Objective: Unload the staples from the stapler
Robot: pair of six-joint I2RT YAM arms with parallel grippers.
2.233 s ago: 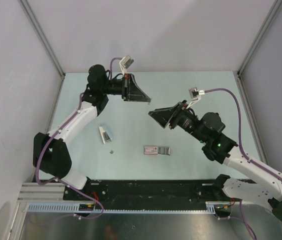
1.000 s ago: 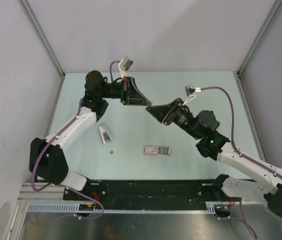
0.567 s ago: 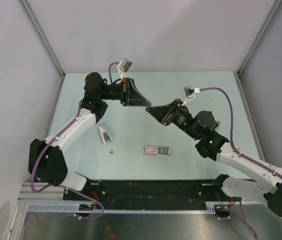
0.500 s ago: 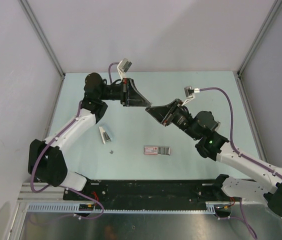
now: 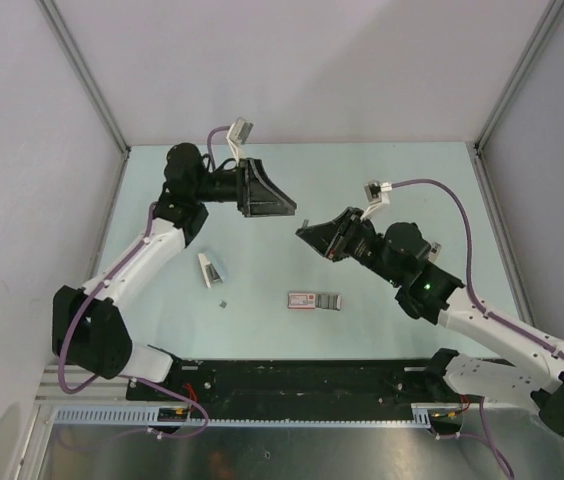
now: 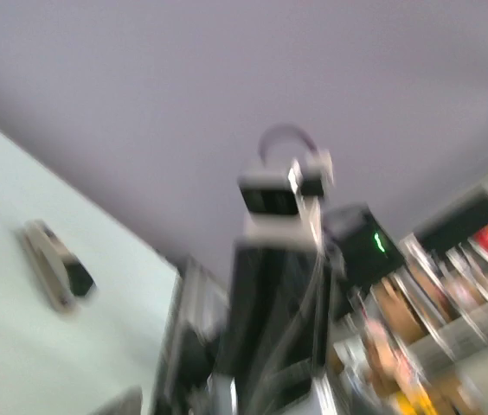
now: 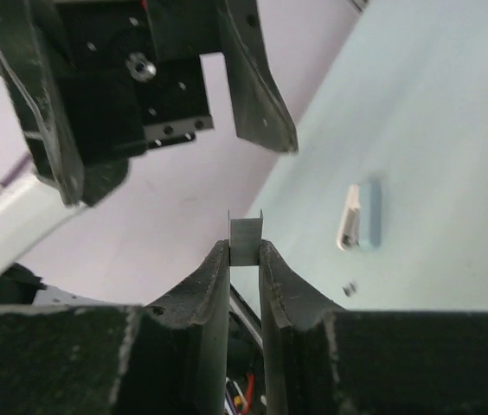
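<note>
The stapler [image 5: 209, 268], taken to be the white and grey-blue piece, is seen lying on the table [image 5: 402, 170] left of centre in the top view, below the left arm. A tiny speck [image 5: 223, 303] lies near it toward the lower edge, and no claw is touching it. A red-and-grey oblong piece [image 5: 314, 300] is seen at lower centre, well apart from it; what it is cannot be told. Above the table, near the middle of the frame, the two claws are pointed at each other, near but apart. In the right wrist view the right claw [image 7: 244, 252] is clenched on what looks like a short strip of staples [image 7: 246, 235], a thin pale metal piece pinched between the fingertips with its upper end standing free. The left claw [image 5: 284, 203] is shown in the upper part of that view with its fingers spread wide and nothing between them; the left wrist view is too blurred to add anything. The unloading is judged to be nearly done, since the strip is out of the stapler and held in the air. The handover from the left claw to the right is already done, and a set-down is judged to be next. For a set-down, the strip must be lowered to a bare part of the table and let go gently, since so light a piece may be expected to flip.
</note>
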